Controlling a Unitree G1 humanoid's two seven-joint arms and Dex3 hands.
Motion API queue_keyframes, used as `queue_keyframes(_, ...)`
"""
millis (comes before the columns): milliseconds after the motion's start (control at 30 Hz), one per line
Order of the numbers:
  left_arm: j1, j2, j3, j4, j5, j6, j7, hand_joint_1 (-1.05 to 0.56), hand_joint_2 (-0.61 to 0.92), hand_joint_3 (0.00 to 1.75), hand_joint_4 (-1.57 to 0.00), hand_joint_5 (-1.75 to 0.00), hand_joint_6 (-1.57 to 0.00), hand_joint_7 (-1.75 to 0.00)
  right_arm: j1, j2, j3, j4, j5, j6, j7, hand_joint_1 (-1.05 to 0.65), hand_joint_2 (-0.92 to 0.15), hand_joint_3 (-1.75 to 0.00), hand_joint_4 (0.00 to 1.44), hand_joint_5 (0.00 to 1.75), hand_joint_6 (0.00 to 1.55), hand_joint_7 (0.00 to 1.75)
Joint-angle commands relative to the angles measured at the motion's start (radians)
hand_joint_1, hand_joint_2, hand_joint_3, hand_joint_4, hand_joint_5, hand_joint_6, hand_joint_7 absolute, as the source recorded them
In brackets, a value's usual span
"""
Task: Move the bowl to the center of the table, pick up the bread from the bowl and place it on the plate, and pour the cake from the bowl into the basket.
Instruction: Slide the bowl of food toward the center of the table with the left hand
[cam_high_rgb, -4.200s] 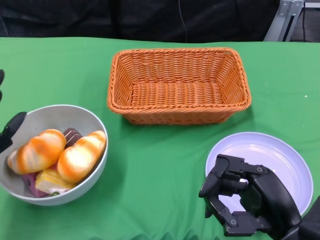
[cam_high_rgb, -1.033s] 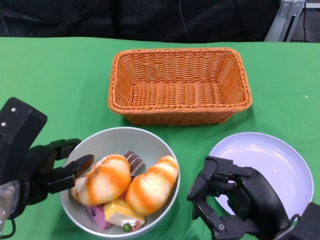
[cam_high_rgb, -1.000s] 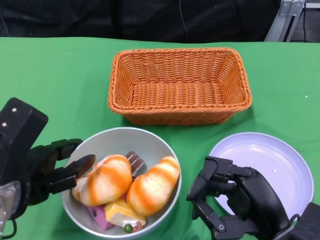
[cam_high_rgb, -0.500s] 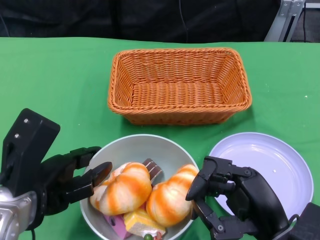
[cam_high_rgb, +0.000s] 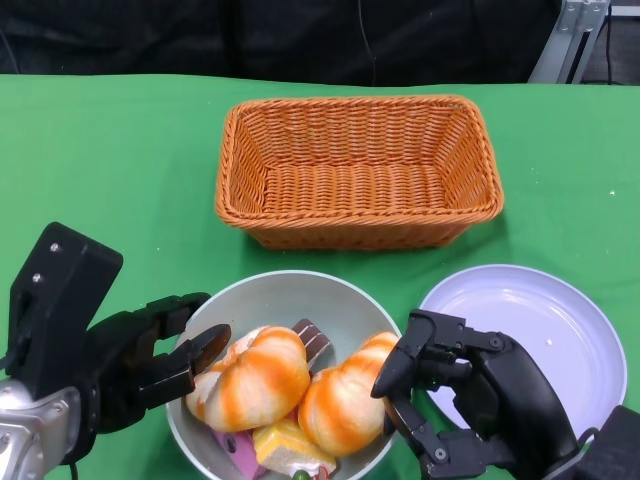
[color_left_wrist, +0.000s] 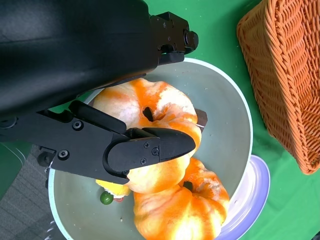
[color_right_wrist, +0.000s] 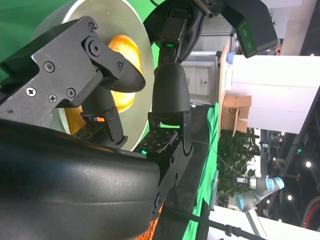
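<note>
While the left hand (cam_high_rgb: 150, 355) is open at the grey bowl's rim, two bread rolls (cam_high_rgb: 250, 377) and cake pieces lie inside, between basket (cam_high_rgb: 357, 170) and plate (cam_high_rgb: 545, 320); right hand (cam_high_rgb: 440, 405) hovers open, touching nothing.

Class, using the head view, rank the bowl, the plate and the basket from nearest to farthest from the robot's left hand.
1. Bowl: right beside the left hand, whose fingers sit at its near left rim.
2. Basket: across the table at the far centre.
3. Plate: on the right side, beyond the bowl and next to the right hand.
</note>
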Motion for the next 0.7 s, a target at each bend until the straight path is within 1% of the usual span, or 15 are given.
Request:
queue_keyframes(33,0.011,0.003,0.005,0.007,-0.004,-0.022,0.012,-0.58,0.92,0.52,0.00,0.00,0.00,0.00,-0.007,0.007,-0.005,-0.009,0.003,-0.015,-0.008,-0.11,-0.42,-1.22,0.78,1.55,0.80,1.26)
queue_keyframes(100,0.015,0.000,0.008,0.005,-0.003,-0.028,0.018,-0.59,0.92,0.51,0.00,0.00,0.00,0.00,-0.007,0.008,-0.005,-0.008,0.002,-0.017,-0.009,-0.10,-0.42,-1.23,0.78,1.55,0.81,1.26)
queue_keyframes(200,0.035,-0.032,0.024,-0.013,0.019,-0.095,0.074,-0.55,0.92,0.51,-0.04,-0.02,-0.04,-0.02,-0.007,0.010,-0.004,-0.012,0.006,-0.009,-0.006,-0.09,-0.42,-1.23,0.78,1.55,0.80,1.26)
queue_keyframes(300,0.040,-0.035,0.023,-0.012,0.017,-0.113,0.087,-0.53,0.92,0.52,-0.05,-0.02,-0.05,-0.02,-0.007,0.010,-0.004,-0.012,0.006,-0.008,-0.006,-0.09,-0.42,-1.23,0.77,1.56,0.80,1.26)
queue_keyframes(333,0.058,-0.063,0.033,-0.001,0.070,-0.250,0.161,-0.51,0.92,0.50,-0.12,-0.06,-0.12,-0.06,-0.007,0.010,-0.003,-0.012,0.005,-0.007,-0.006,-0.09,-0.42,-1.23,0.77,1.56,0.80,1.26)
queue_keyframes(367,0.072,-0.085,0.040,0.008,0.110,-0.357,0.217,-0.47,0.92,0.44,-0.27,-0.11,-0.27,-0.09,-0.007,0.011,-0.003,-0.012,0.005,-0.007,-0.006,-0.09,-0.42,-1.23,0.77,1.55,0.79,1.26)
queue_keyframes(400,0.083,-0.101,0.044,0.018,0.139,-0.435,0.256,-0.45,0.92,0.40,-0.37,-0.14,-0.37,-0.11,-0.007,0.011,-0.003,-0.011,0.005,-0.007,-0.005,-0.09,-0.42,-1.23,0.77,1.55,0.79,1.26)
queue_keyframes(433,0.089,-0.129,0.065,0.045,0.155,-0.544,0.300,-0.44,0.92,0.39,-0.40,-0.14,-0.40,-0.11,-0.007,0.011,-0.003,-0.011,0.005,-0.008,-0.005,-0.09,-0.42,-1.24,0.77,1.54,0.79,1.25)
queue_keyframes(467,0.090,-0.146,0.078,0.068,0.159,-0.608,0.321,-0.44,0.92,0.31,-0.52,-0.15,-0.53,-0.11,-0.006,0.012,-0.003,-0.010,0.005,-0.010,-0.005,-0.08,-0.42,-1.24,0.78,1.54,0.79,1.25)
queue_keyframes(533,0.088,-0.178,0.102,0.123,0.153,-0.734,0.346,-0.43,0.92,0.26,-0.59,-0.15,-0.61,-0.10,-0.008,0.012,-0.004,-0.001,0.010,-0.018,-0.001,-0.08,-0.42,-1.23,0.78,1.53,0.79,1.25)
queue_keyframes(567,0.086,-0.193,0.112,0.155,0.143,-0.797,0.348,-0.43,0.92,0.22,-0.69,-0.16,-0.69,-0.09,-0.010,0.012,-0.006,0.006,0.012,-0.021,0.001,-0.09,-0.42,-1.23,0.78,1.53,0.79,1.25)
queue_keyframes(600,0.083,-0.207,0.123,0.187,0.132,-0.860,0.347,-0.42,0.92,0.20,-0.74,-0.17,-0.72,-0.09,-0.012,0.013,-0.007,0.011,0.014,-0.024,0.003,-0.10,-0.42,-1.23,0.79,1.53,0.79,1.24)
queue_keyframes(633,0.081,-0.216,0.129,0.212,0.125,-0.908,0.345,-0.41,0.92,0.20,-0.77,-0.17,-0.75,-0.09,-0.013,0.013,-0.008,0.014,0.015,-0.026,0.005,-0.10,-0.42,-1.22,0.79,1.53,0.79,1.24)
queue_keyframes(700,0.076,-0.222,0.134,0.245,0.124,-0.961,0.340,-0.41,0.92,0.19,-0.79,-0.17,-0.76,-0.09,-0.013,0.013,-0.009,0.016,0.015,-0.029,0.006,-0.10,-0.42,-1.22,0.79,1.52,0.79,1.24)
